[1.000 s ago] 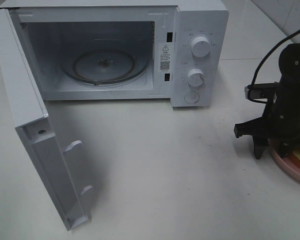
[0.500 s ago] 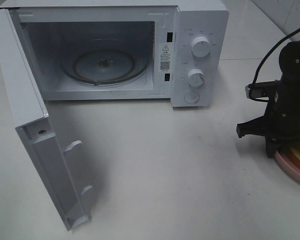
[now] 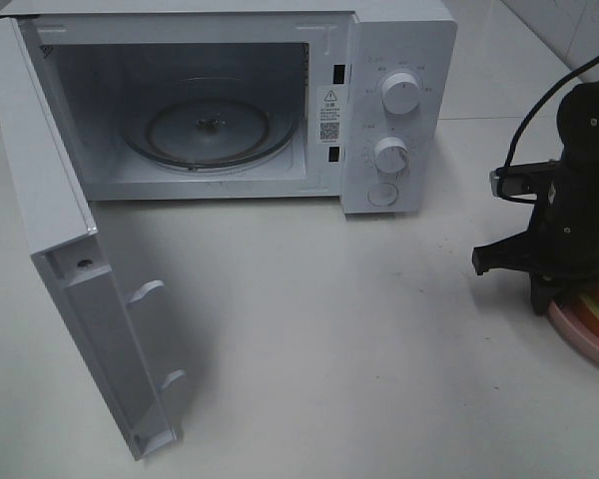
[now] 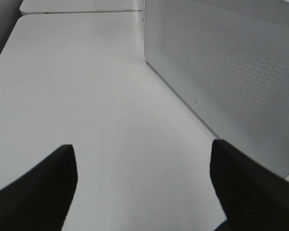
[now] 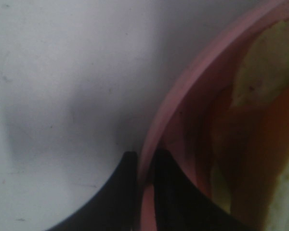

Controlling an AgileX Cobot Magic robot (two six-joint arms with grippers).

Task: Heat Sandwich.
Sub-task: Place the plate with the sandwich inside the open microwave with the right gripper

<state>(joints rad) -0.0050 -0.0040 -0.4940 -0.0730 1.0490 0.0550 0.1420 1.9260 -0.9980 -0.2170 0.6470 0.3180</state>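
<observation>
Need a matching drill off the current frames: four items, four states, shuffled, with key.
Items
1. white microwave door
2. round glass turntable
3. right gripper
4. left gripper

States
A. jaws closed on the rim of the round pink plate
B. jaws wide apart, gripping nothing
C. swung fully open
D. inside the white microwave, nothing on it

Pairs: 1-C, 2-D, 3-A, 4-B
</observation>
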